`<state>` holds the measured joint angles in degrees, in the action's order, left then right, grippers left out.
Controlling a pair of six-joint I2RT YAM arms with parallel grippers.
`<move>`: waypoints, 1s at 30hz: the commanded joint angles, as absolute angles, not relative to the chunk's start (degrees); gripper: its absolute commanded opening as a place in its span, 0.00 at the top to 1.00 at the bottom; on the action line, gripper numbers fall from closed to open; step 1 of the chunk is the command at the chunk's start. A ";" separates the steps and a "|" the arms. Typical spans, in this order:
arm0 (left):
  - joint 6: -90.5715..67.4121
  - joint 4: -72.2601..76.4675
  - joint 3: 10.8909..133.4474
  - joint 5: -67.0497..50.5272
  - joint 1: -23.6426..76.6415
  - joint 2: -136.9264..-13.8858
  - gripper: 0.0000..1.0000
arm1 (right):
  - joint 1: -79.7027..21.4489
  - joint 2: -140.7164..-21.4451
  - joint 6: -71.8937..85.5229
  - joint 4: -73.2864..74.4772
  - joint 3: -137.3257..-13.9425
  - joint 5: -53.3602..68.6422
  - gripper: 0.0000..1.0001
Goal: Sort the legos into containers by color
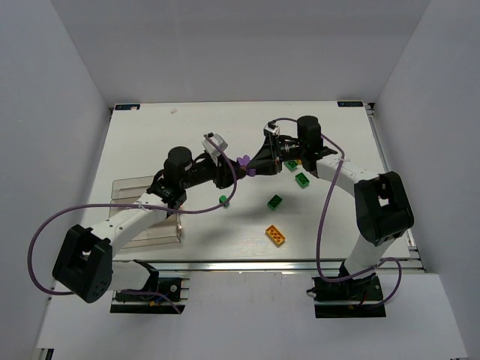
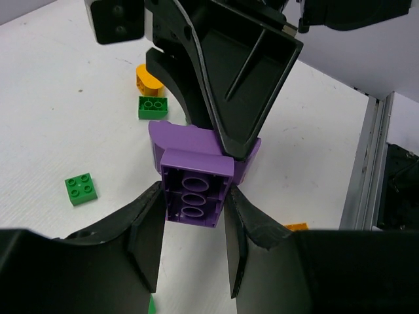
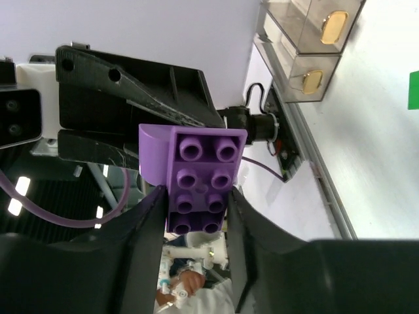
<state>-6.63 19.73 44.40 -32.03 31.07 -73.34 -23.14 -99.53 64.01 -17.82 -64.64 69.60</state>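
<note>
Two purple legos (image 1: 243,160), stuck together, hang in the air between both arms above the table's middle. My left gripper (image 2: 194,196) is shut on their hollow underside end (image 2: 196,178). My right gripper (image 3: 196,199) comes from the opposite side, its fingers pressed against both flanks of the studded end (image 3: 203,170). Green legos lie on the table (image 1: 275,201) (image 1: 302,179) (image 1: 223,199), and a flat orange-yellow one (image 1: 276,235) sits nearer the front. The clear containers (image 1: 146,193) stand at the left under my left arm.
In the left wrist view a green brick (image 2: 82,189), another green one (image 2: 152,107) and a small orange block (image 2: 149,78) lie below the grippers. The table's metal rail (image 2: 366,163) runs along the front edge. White walls enclose the table.
</note>
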 commanded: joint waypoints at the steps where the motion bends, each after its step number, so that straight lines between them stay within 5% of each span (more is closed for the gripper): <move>1: -7.91 24.35 44.65 -33.31 31.46 -72.69 1.00 | -23.55 -99.41 69.16 -25.91 -63.11 70.75 0.62; 6: -7.21 23.73 43.51 -32.35 31.46 -71.90 1.00 | -23.20 -99.05 71.71 -29.53 -62.05 70.93 1.00; 10: -6.24 20.66 42.37 -29.29 31.46 -69.36 1.00 | -22.50 -99.05 68.76 -29.54 -62.14 68.92 1.00; 15: -7.12 14.60 37.19 -18.56 29.19 -62.24 1.00 | -21.00 -100.28 41.51 4.46 -75.31 60.31 1.00; 22: -12.03 8.71 32.53 -8.63 28.65 -53.62 1.00 | -19.95 -101.51 40.52 4.22 -74.27 59.50 1.00; 27: -29.41 -15.16 37.78 22.75 28.65 -54.48 1.00 | -20.92 -101.69 28.08 12.99 -78.12 54.07 1.00; 30: -34.00 -24.94 42.96 31.34 27.33 -57.91 1.00 | -21.27 -101.95 23.92 17.74 -80.33 51.42 1.00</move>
